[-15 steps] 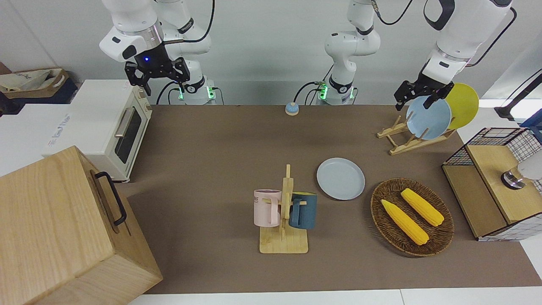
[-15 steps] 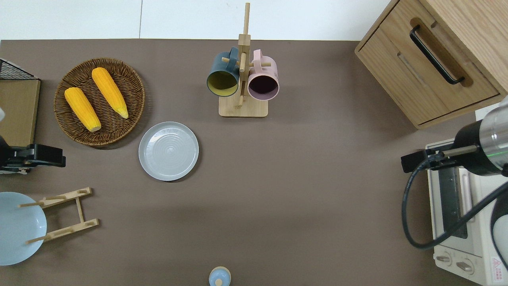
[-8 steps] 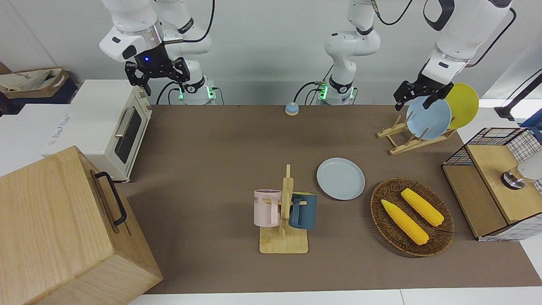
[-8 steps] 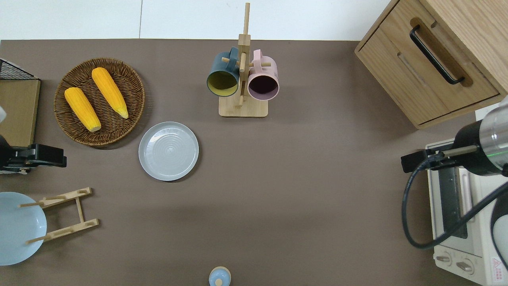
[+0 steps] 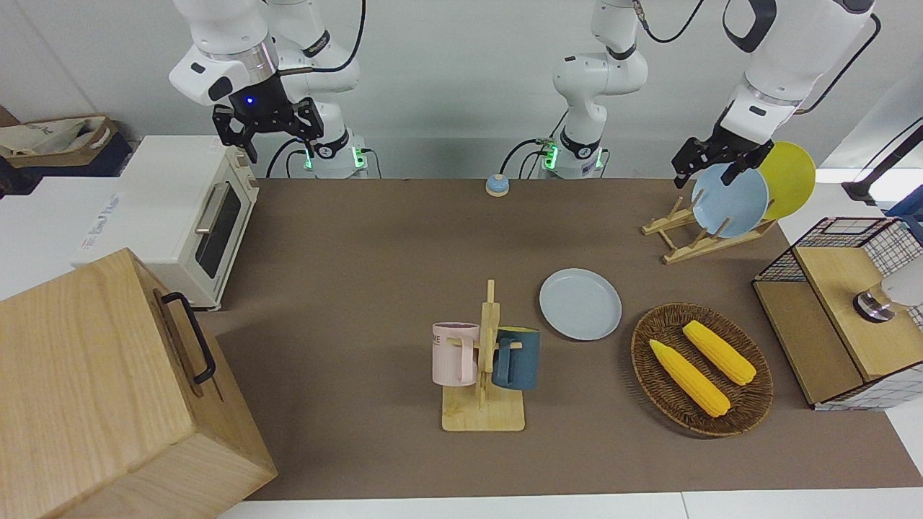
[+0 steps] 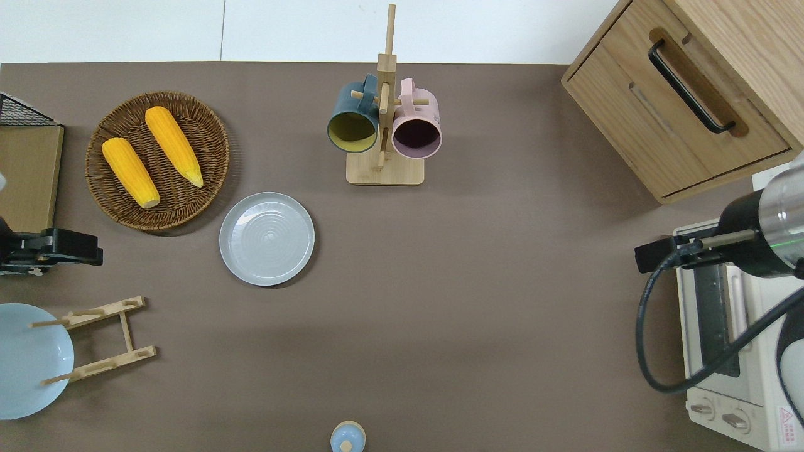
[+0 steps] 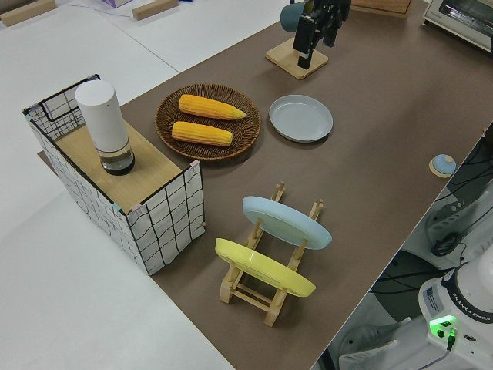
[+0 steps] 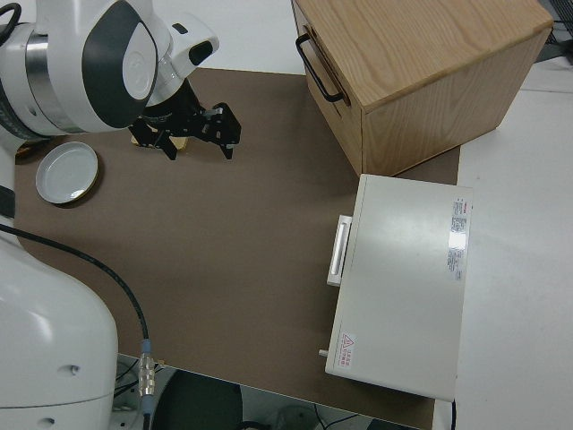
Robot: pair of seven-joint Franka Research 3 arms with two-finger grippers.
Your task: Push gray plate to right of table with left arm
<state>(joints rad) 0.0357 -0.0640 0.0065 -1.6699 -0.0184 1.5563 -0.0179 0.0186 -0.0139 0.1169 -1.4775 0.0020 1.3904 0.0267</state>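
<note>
The gray plate (image 5: 580, 303) lies flat on the brown table (image 5: 360, 245), between the corn basket and the mug rack; it also shows in the overhead view (image 6: 267, 238) and the left side view (image 7: 301, 118). My left gripper (image 5: 708, 171) is open, empty and up in the air. In the overhead view (image 6: 88, 247) it is over the table between the plate rack and the corn basket, well apart from the gray plate, toward the left arm's end. My right gripper (image 5: 267, 133) is open and its arm is parked.
A wicker basket (image 5: 750, 404) with two corn cobs lies beside the plate. A mug rack (image 5: 484, 367) holds a pink and a blue mug. A wooden rack (image 5: 692, 241) holds sky-blue and yellow plates. A wire shelf (image 5: 836, 310), toaster oven (image 5: 180, 216), wooden box (image 5: 108, 389) and small bell (image 5: 496, 185) stand around.
My left gripper has shifted only slightly in the air. The gray plate and the right arm have not moved.
</note>
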